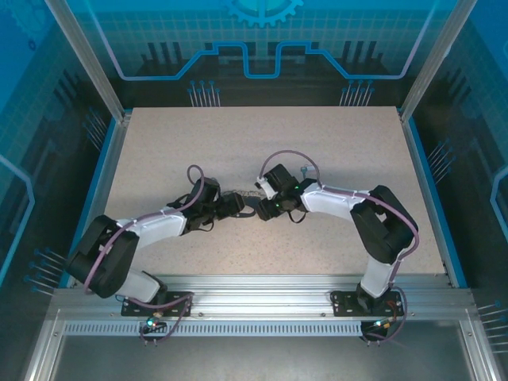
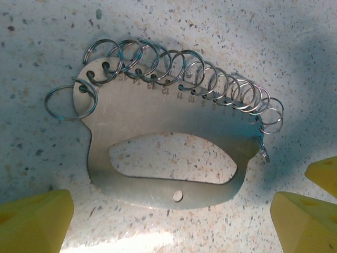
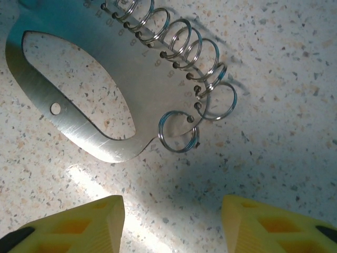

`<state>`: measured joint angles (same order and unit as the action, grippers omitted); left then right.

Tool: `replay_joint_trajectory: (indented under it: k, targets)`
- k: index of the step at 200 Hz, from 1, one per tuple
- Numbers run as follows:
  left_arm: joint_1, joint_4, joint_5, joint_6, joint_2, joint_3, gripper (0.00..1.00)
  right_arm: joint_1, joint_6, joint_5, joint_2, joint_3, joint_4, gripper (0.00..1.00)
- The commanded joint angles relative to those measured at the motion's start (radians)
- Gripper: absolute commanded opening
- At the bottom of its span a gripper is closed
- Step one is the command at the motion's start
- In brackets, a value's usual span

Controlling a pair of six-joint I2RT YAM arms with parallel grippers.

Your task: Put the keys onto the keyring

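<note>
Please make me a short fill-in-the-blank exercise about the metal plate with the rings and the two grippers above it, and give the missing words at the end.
1. The metal plate lies ___ on the speckled table.
2. The wire rings pass through a row of holes, and each hole is marked with a ___.
3. The fingers of the left gripper and of the right gripper are ___ in colour.
4. Both grippers stand ___, with nothing between their fingers.
Missing words: flat; number; yellow; open.

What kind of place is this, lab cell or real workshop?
Probably an enclosed robot test cell, not a workshop: an aluminium-extrusion frame, blue printed panels walling it in, and a speckled tabletop as the work surface.
</note>
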<state>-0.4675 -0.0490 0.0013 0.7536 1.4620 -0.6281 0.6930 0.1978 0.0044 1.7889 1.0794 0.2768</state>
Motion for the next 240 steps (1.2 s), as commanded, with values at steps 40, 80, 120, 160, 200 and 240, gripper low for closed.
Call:
replay_joint_trajectory:
  k: [40,80,120,160,200,240]
  targets:
    - [0.043,-0.077,0.044,-0.02,0.073,-0.061,0.98,0.005,-0.041,0.003,0.089,0.078,0.018,0.48]
    - [0.072,-0.065,0.06,-0.054,0.08,-0.087,0.98,-0.004,-0.041,-0.004,0.125,0.102,0.006,0.43]
    - [0.079,-0.051,0.068,-0.073,0.078,-0.097,0.98,-0.015,-0.046,-0.004,0.148,0.129,0.004,0.35]
    - [0.079,-0.056,0.08,-0.077,0.077,-0.1,0.98,-0.036,-0.057,-0.011,0.147,0.131,0.006,0.26]
    - [0.079,-0.054,0.09,-0.081,0.074,-0.111,0.98,-0.05,-0.064,-0.038,0.142,0.131,0.007,0.19]
    - [0.08,-0.05,0.104,-0.084,0.065,-0.123,0.99,-0.058,-0.065,-0.067,0.148,0.129,0.001,0.14]
